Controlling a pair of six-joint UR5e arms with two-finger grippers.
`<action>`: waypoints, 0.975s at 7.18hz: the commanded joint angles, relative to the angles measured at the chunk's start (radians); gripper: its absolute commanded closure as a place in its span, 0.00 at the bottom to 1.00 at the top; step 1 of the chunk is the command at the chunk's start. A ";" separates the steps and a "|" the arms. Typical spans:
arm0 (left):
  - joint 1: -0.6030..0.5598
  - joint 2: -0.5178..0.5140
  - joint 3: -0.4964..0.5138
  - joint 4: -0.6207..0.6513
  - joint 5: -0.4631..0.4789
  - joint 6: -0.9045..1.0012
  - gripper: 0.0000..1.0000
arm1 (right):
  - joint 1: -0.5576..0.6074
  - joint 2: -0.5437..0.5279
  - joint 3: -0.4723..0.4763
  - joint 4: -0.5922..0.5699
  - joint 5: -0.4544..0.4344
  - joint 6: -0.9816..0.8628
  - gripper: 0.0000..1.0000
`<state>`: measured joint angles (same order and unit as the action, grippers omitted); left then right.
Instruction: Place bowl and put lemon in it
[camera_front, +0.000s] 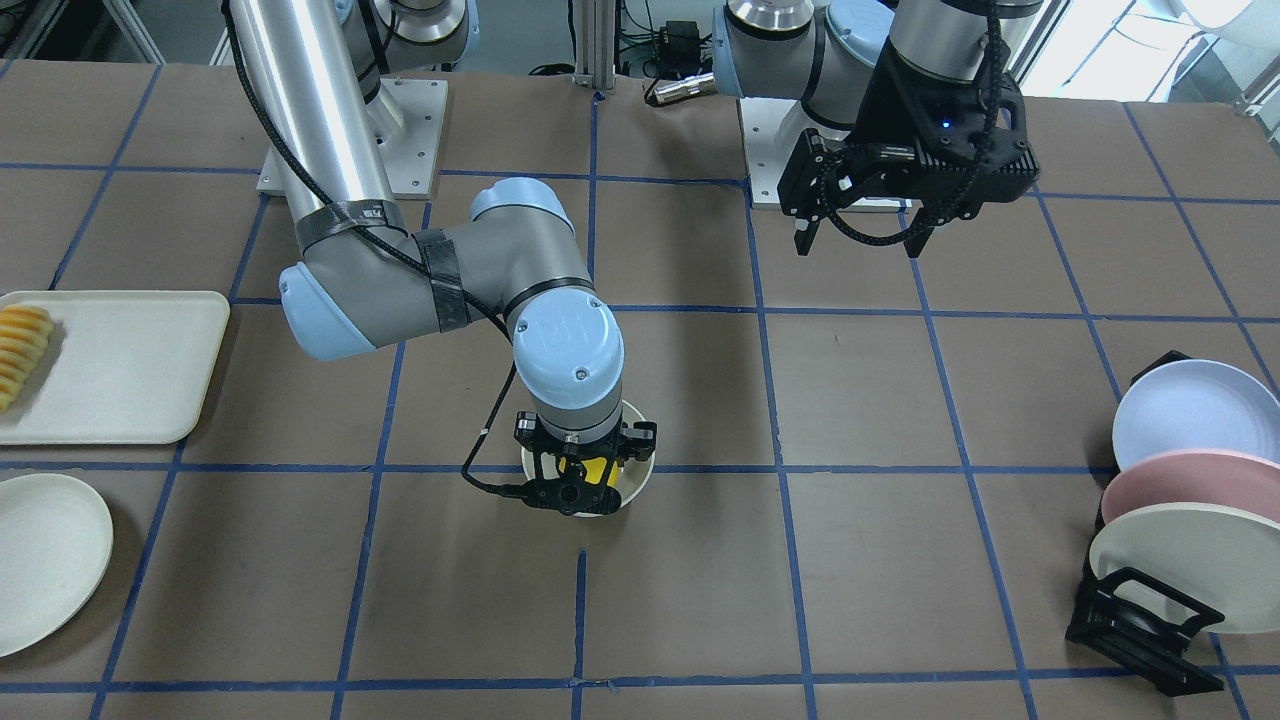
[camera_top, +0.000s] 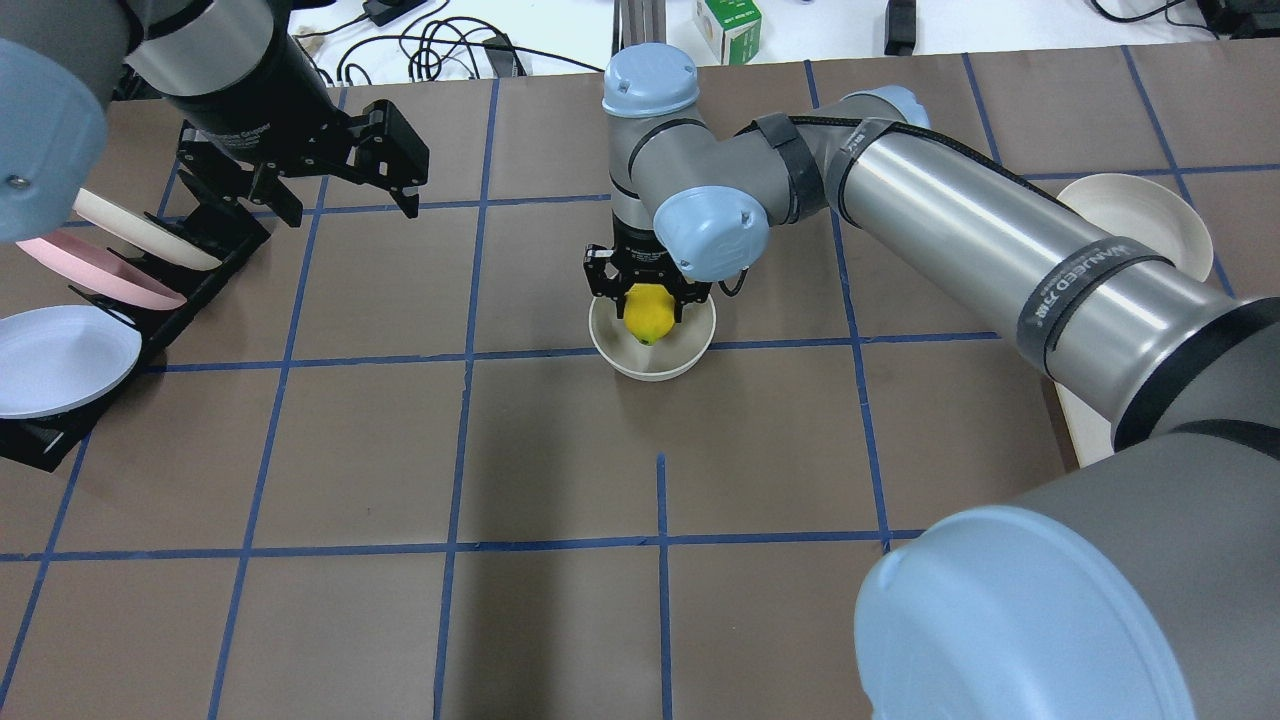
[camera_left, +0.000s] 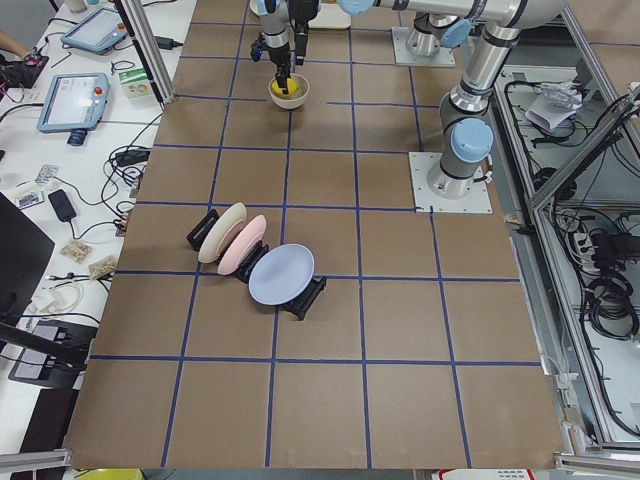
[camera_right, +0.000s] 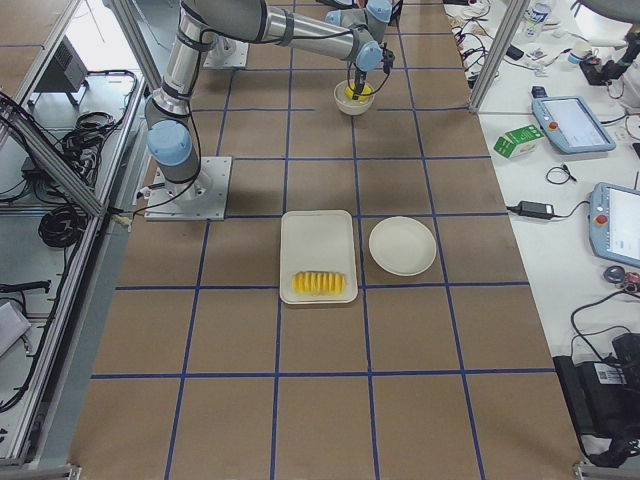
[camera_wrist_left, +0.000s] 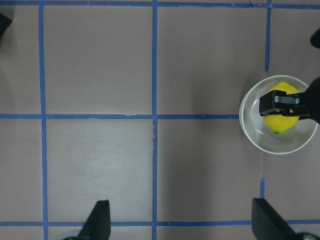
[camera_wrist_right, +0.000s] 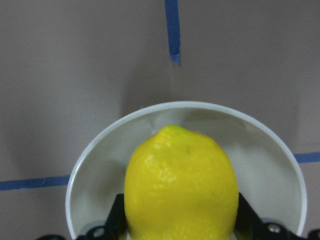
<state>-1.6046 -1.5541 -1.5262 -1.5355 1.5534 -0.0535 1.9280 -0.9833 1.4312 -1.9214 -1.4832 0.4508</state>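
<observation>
This is looking like a robotics lab: a teach pendant (camera_left: 72, 101) is lying on the white bench at the frame's left, cables (camera_left: 610, 290) are trailing at right, and aluminium posts (camera_left: 148, 52) are flanking the blue-taped grid counter (camera_left: 400, 340).

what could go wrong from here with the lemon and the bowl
1. The right gripper holds the lemon over the bowl, roughly at its middle. Whether the lemon touches the bottom cannot be told, so a release from height might let it bounce or roll against the wall.
2. The gripper's fingers look close to the bowl's wall, so opening wide or lifting off-line might nudge or tip the bowl.
</observation>
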 joint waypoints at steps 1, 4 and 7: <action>0.000 0.002 0.000 0.000 -0.001 0.000 0.00 | -0.001 -0.008 0.002 -0.001 -0.005 -0.018 0.00; 0.000 0.003 -0.002 -0.002 -0.004 -0.008 0.00 | -0.055 -0.107 -0.006 0.115 -0.037 -0.053 0.00; 0.000 0.006 -0.002 -0.005 -0.003 -0.012 0.00 | -0.237 -0.289 -0.008 0.304 -0.083 -0.179 0.00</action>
<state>-1.6046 -1.5489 -1.5277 -1.5377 1.5507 -0.0651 1.7697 -1.1974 1.4242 -1.6981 -1.5587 0.3243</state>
